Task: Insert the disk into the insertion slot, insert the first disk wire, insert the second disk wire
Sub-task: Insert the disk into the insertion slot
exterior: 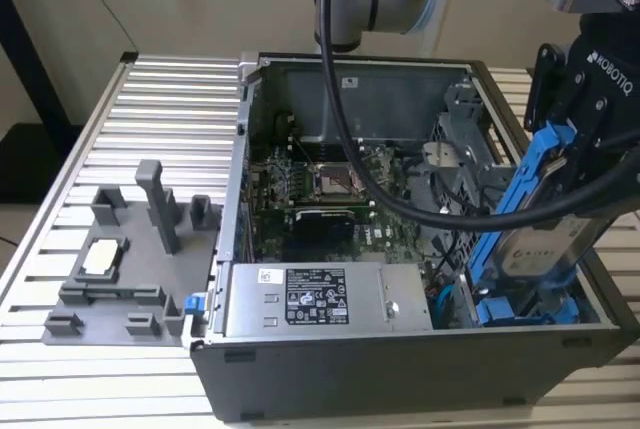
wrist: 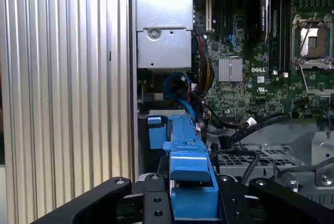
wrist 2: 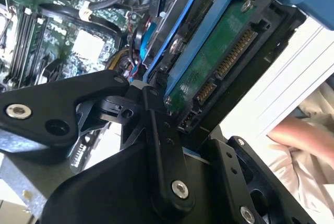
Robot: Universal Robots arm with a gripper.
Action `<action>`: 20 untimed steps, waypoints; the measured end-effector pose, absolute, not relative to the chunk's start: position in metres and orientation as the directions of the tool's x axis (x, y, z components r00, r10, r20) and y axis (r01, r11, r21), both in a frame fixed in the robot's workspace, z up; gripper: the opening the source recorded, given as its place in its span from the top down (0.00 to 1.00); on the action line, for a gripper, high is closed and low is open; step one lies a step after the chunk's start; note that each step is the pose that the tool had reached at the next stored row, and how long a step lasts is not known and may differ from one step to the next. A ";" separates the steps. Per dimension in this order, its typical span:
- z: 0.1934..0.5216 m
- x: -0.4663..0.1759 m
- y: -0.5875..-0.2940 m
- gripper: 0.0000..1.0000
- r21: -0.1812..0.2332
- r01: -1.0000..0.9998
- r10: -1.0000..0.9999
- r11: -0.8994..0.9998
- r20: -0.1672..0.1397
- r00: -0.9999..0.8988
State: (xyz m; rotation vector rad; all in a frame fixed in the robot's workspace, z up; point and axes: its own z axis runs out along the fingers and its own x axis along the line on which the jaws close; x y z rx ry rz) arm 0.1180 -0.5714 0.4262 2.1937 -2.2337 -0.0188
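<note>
The disk (exterior: 540, 249) hangs tilted at the exterior view's right, over the near corner of the open computer case (exterior: 400, 374). Upper end high, lower end down among the cables just above a second blue carrier (exterior: 525, 311); by the look of it, not seated in the drive cage (exterior: 465, 139). The hand (exterior: 572, 141) is closed on the upper end of the disk's bright blue carrier frame, with black fingers (wrist: 156, 203) pinching the plastic from both sides in the first wrist view. Materials: silver-grey metal drive body with a white label, a flat slab. In the second wrist view the underside is a bare green circuit board (wrist 2: 219, 62) with a row of gold connector contacts along one edge. Judgement: dense for its size and rigid in the body, but the carrier is thin, smooth moulded plastic, likely to flex and slip a little under a pinch. Board and connector look fragile; best taken by the frame rails or end tab, never on the board. Around it: grey sheet-metal power supply (exterior: 320, 299), green motherboard (exterior: 320, 184), ribbed aluminium bench (exterior: 170, 109).
</note>
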 end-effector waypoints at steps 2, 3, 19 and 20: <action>0.425 0.118 -0.571 0.67 0.016 -1.000 -1.000 0.018 -0.001 -0.018; 0.424 0.118 -0.571 0.67 0.016 -1.000 -1.000 0.018 -0.001 -0.018; 0.412 0.123 -0.568 0.67 0.016 -1.000 -1.000 0.018 -0.001 -0.018; 0.411 0.123 -0.568 0.67 0.016 -1.000 -1.000 0.018 -0.001 -0.018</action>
